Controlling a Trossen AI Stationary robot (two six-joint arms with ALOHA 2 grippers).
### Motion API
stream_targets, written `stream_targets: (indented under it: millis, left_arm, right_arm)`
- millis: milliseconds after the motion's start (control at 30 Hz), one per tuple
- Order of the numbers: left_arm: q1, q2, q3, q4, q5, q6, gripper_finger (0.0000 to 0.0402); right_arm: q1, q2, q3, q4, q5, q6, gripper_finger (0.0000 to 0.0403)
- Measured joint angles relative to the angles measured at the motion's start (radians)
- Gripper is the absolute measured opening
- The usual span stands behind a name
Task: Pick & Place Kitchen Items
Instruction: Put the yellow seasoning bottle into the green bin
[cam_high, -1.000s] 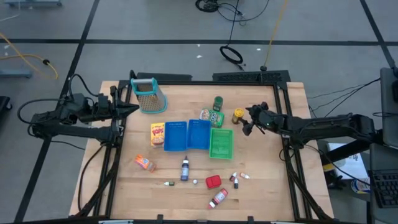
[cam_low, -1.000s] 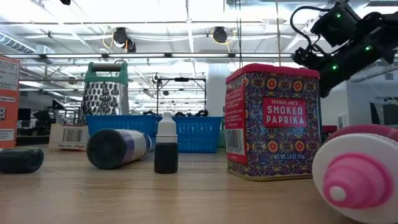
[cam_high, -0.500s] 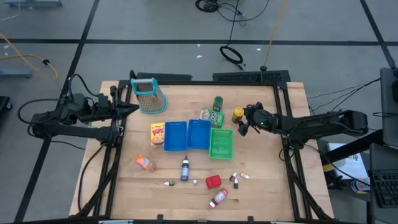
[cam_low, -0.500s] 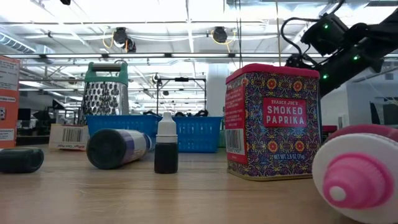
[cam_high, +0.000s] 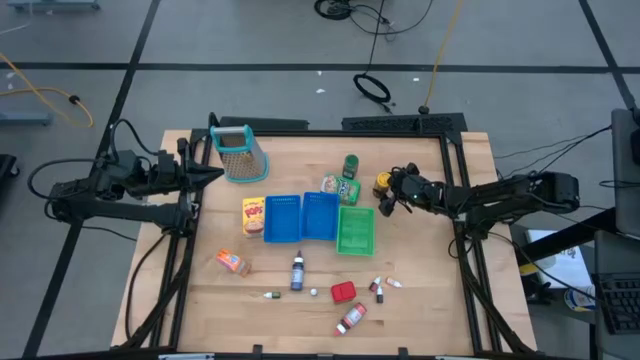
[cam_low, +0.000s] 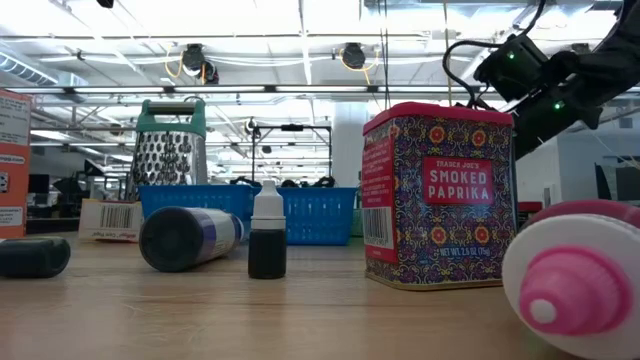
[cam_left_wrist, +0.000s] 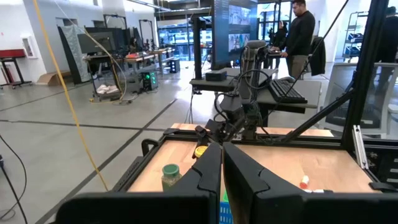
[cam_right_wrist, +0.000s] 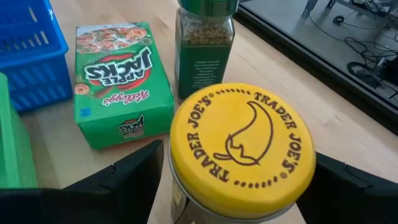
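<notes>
Your left gripper (cam_high: 215, 172) waits with jaws pressed together at the table's left edge beside the grater (cam_high: 238, 153). The blue trays (cam_high: 302, 217) and green tray (cam_high: 356, 230) look empty, with groceries scattered around them, so sorting appears barely begun. Your right gripper (cam_high: 385, 198) has jaws spread around the yellow-lidded Trader Joe's jar (cam_right_wrist: 241, 149), beside the Apple Jacks box (cam_right_wrist: 120, 78), not yet clamped.

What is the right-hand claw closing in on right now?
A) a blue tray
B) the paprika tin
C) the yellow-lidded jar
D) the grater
C: the right wrist view shows the right gripper open, one finger on each side of the yellow-lidded jar.
</notes>
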Motion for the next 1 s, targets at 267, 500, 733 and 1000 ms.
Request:
stream_targets:
  millis: [267, 500, 733, 1000]
  left_arm:
    - [0.000, 0.000, 0.000, -0.006, 0.000, 0.000, 0.0021]
    - [0.000, 0.000, 0.000, -0.006, 0.000, 0.000, 0.0021]
    - [0.000, 0.000, 0.000, -0.007, 0.000, -0.001, 0.0021]
    - [0.000, 0.000, 0.000, -0.007, 0.000, -0.004, 0.0021]
  right_arm:
    - [0.000, -0.001, 0.000, 0.008, -0.001, 0.003, 0.0225]
    - [0.000, -0.001, 0.000, 0.009, 0.000, 0.019, 0.0225]
    - [0.000, -0.061, -0.001, 0.026, -0.002, 0.028, 0.0225]
    - [0.033, -0.211, -0.001, 0.009, -0.079, 0.044, 0.0225]
